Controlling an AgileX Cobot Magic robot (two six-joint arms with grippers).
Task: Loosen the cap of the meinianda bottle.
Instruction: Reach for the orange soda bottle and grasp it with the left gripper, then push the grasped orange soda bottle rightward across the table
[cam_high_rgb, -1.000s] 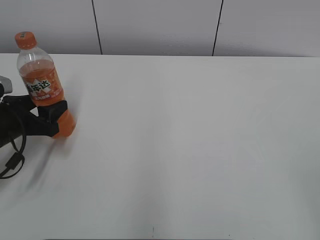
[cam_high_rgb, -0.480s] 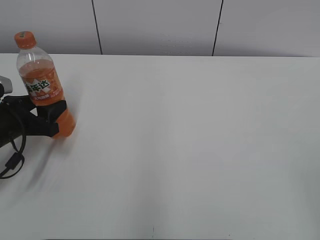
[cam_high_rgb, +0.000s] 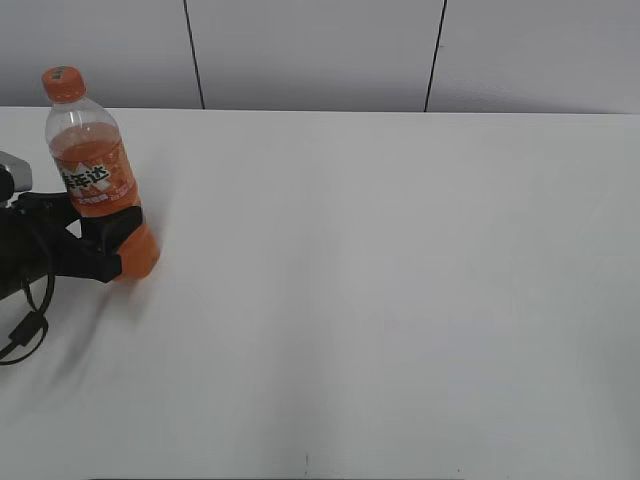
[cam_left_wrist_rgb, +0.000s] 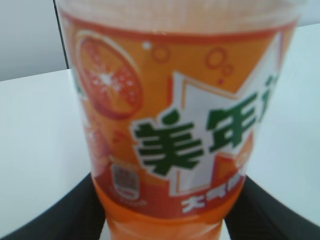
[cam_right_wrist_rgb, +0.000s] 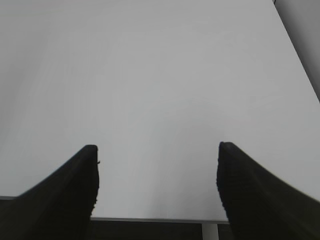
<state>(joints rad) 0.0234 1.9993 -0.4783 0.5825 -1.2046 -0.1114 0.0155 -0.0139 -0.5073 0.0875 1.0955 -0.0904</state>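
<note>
Step in hand, judging by the layout: securing the meinianda bottle (cam_high_rgb: 98, 180) w/ one arm so the other can work the cap (cam_high_rgb: 62, 83). Bottle sits at far left of the exterior view, upper-left quadrant, tilted a bit w/ its top leaning toward the left edge. Left tool (cam_high_rgb: 105, 245) is clamped round the lower body, below the label; in the left wrist view the black fingers (cam_left_wrist_rgb: 80, 212) show on both sides of the bottle (cam_left_wrist_rgb: 175, 125), which fills the frame. Can't tell if the base touches the table (cam_high_rgb: 400, 280) or is lifted slightly.

Cap is on, at the very top of the bottle, close to the upper-left corner of the exterior view. Nothing touching it.

Right tool (cam_right_wrist_rgb: 157, 185): spread wide, holding nothing, only bare table between its fingers in the right wrist view. Not visible in the exterior view.

Next move, prob.: right arm has to cross almost the whole frame to reach the cap, come down over it from above, close on the ribbed side, twist. Left grip needs to hold firm vs. the torque; the tilt means approach should line up w/ the neck axis.

Room: center & right of the exterior view are open table, lots of clearance. Tight spot is the left edge; the bottle sits near it, w/ the left arm and a cable (cam_high_rgb: 25, 325) just below it.
</note>
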